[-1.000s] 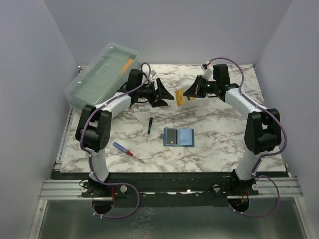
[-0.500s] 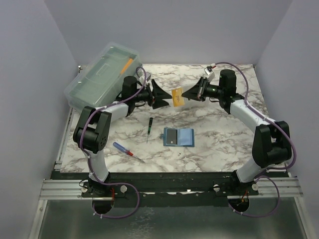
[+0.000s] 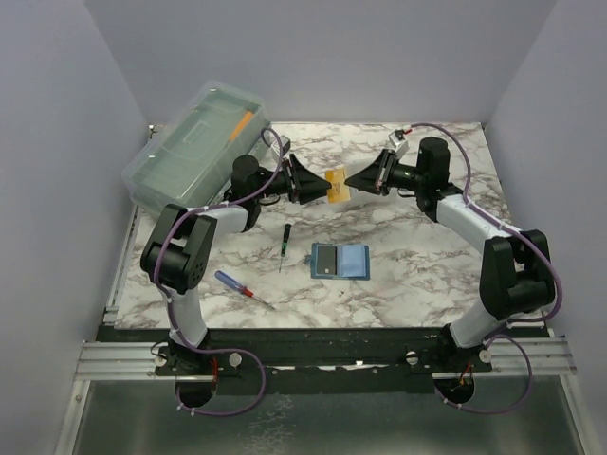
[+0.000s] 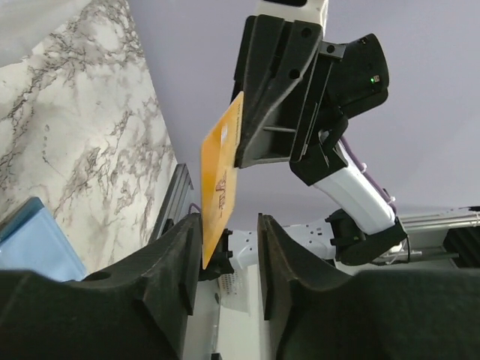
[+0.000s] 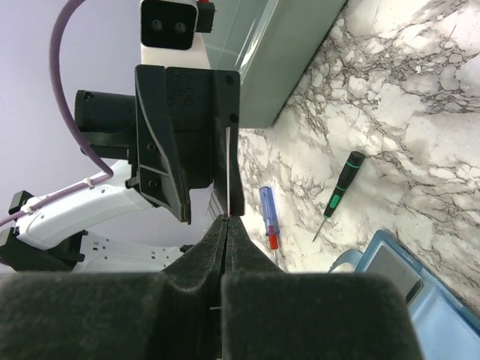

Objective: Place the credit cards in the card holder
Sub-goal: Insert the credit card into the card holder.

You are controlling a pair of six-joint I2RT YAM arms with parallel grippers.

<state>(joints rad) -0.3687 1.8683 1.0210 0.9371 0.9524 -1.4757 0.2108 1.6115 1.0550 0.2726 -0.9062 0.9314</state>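
Top external | card holder (image 3: 356, 261) open, grey rectangle (image 3: 326, 259) in left half | right gripper (image 3: 349, 180) pinches orange card (image 3: 335, 183) | left gripper (image 3: 324, 185) spread around it

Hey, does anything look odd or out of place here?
Nothing spilled or damaged. The odd bit: an orange card hangs in mid-air, pinched by the right gripper, the left gripper open around its other end. The card holder lies open on the table; a black screwdriver and a blue screwdriver lie loose nearby.

Light: bright, even, from above
Shadows: faint, soft on bench (image 3: 398, 284)
Focus: wrist views' jaws blurred at 6 o'clock
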